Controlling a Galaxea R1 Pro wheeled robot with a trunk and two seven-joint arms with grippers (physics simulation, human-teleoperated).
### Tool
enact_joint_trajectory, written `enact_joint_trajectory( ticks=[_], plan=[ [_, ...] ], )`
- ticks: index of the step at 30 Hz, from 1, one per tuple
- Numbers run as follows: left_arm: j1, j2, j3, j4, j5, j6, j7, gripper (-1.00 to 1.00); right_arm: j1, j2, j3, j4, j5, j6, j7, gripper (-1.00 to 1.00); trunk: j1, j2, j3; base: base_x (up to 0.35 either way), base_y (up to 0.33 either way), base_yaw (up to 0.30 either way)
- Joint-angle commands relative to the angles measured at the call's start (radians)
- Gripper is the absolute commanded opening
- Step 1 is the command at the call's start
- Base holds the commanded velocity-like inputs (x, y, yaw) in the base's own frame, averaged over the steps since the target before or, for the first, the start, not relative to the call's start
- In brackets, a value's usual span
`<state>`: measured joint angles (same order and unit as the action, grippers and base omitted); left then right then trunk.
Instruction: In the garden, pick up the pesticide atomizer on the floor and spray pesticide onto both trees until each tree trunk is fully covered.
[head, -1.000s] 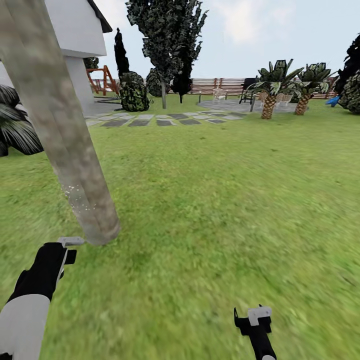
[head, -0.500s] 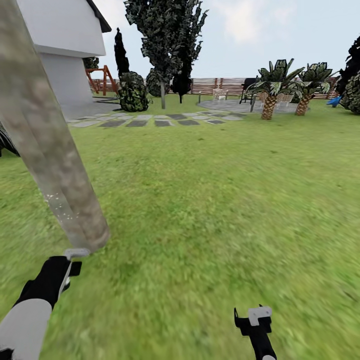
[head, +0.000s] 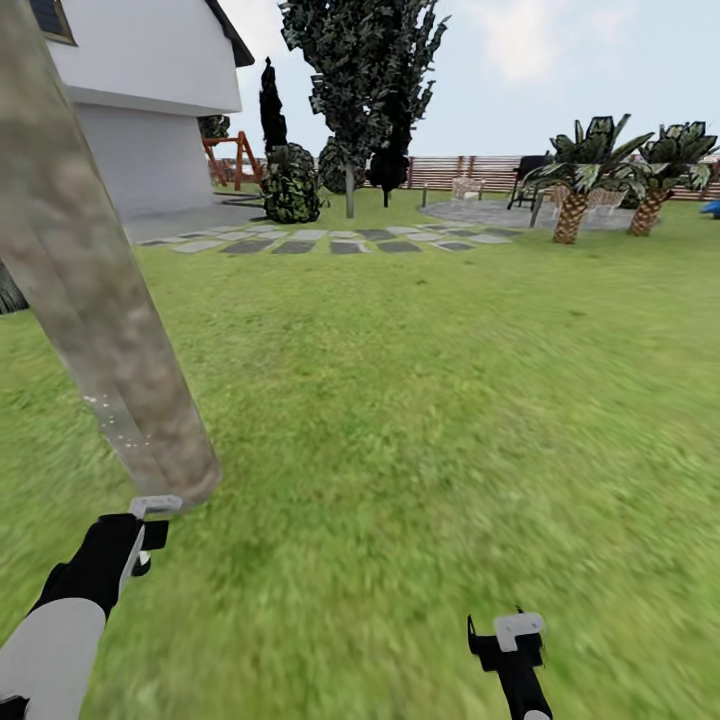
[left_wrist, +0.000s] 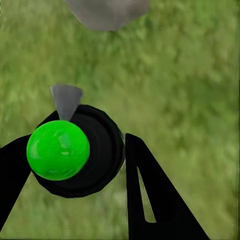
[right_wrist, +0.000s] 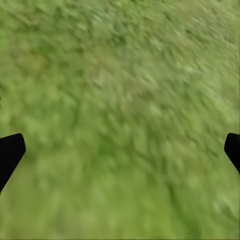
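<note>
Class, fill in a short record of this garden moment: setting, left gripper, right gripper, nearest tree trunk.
Setting: green grass lawn, brown slatted wooden fence behind.
Left gripper: shut on black atomizer with bright green cap.
Right gripper: open over grass, holding nothing.
Nearest tree trunk: thick mottled grey-beige trunk, just ahead of the left gripper.

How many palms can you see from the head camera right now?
2. One palm and a second palm beside it stand at the far right, in front of the fence. More may be out of frame.
</note>
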<state>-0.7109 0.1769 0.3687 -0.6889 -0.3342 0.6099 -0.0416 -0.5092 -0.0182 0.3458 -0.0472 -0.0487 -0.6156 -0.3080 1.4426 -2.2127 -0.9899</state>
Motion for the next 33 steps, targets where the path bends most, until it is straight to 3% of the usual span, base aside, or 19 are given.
enact_joint_trajectory(
  ticks=[1,7,33],
  plan=[
    [-0.001,0.0,0.002,0.0,-0.005,0.004,-0.003,-1.0,0.0,0.0,0.009,0.0,-0.005,-0.001,-0.005,1.0,0.0,0.0,-0.001,0.242,-0.196,0.276],
    [-0.001,-0.002,0.001,0.009,0.003,0.004,0.109,-1.0,0.0,0.0,0.009,0.0,-0.005,-0.001,-0.005,1.0,0.0,0.0,-0.001,0.242,-0.196,0.277],
    [-0.001,-0.033,-0.002,0.011,-0.006,0.002,0.118,-1.0,0.0,0.001,0.009,0.0,-0.005,-0.001,-0.003,1.0,0.0,0.0,-0.001,0.221,-0.208,0.279]
  ],
)
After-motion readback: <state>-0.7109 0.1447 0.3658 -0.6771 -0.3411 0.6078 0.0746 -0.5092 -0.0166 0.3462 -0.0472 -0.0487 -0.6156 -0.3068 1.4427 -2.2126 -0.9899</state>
